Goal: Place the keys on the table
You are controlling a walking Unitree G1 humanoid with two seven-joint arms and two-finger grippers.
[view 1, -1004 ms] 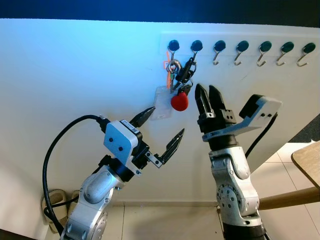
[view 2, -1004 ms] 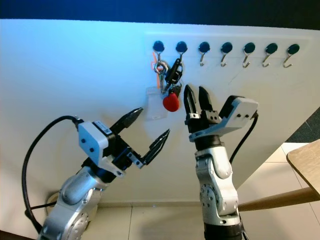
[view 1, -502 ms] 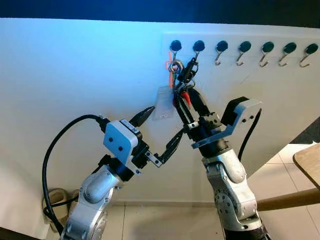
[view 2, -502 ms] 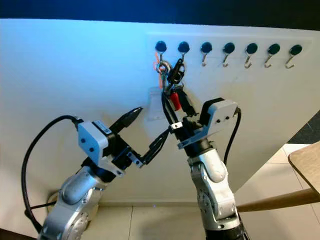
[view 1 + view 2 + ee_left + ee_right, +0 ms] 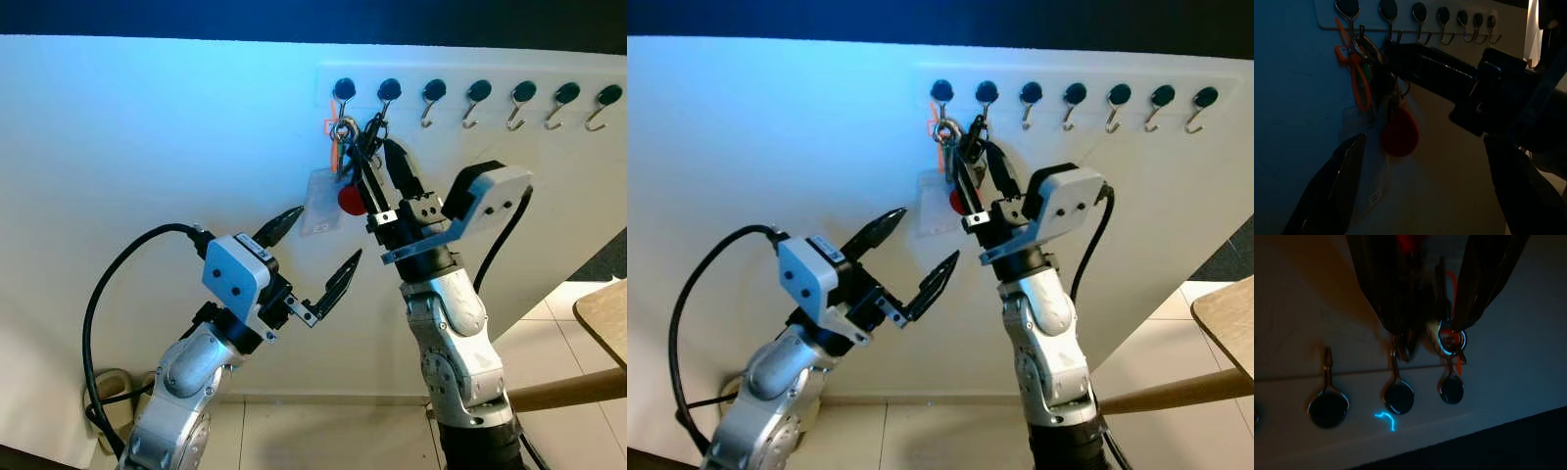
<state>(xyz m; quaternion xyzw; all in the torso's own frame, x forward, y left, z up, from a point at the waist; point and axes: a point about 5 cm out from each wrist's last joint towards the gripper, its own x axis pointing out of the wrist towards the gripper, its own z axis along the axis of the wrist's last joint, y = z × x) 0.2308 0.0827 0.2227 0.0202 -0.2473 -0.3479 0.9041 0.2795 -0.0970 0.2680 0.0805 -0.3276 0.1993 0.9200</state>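
Since half a second ago, the right hand (image 5: 381,168) has risen along the wall, and its fingers now reach up among the keys (image 5: 355,157) instead of sitting lower by the red tag (image 5: 351,200). The left hand (image 5: 312,247) has stayed where it was.

The keys hang on the second hook (image 5: 389,93) of the hook rail (image 5: 470,94), close beside an orange strap (image 5: 333,147) and a clear card sleeve (image 5: 319,204) on the first hook. The bunch looks light, but it is loose: hard metal pieces and a clip that can swing and turn, and thin smooth metal is slippery between fingers. The best place to hold seems to be the thick black clip or the ring at the top, not the hanging tag, because from there the loop can be lifted off the hook.

The right arm stands upright before the wall, wrist bent back, fingers pointing up. They are a little apart, one on each side of the bunch, as the right wrist view also shows; whether they already press on it, one cannot tell. The left arm is bent lower down, with its fingers spread wide and holding nothing, pointing toward the card sleeve. A corner of the tabletop (image 5: 602,311) is at the far right.
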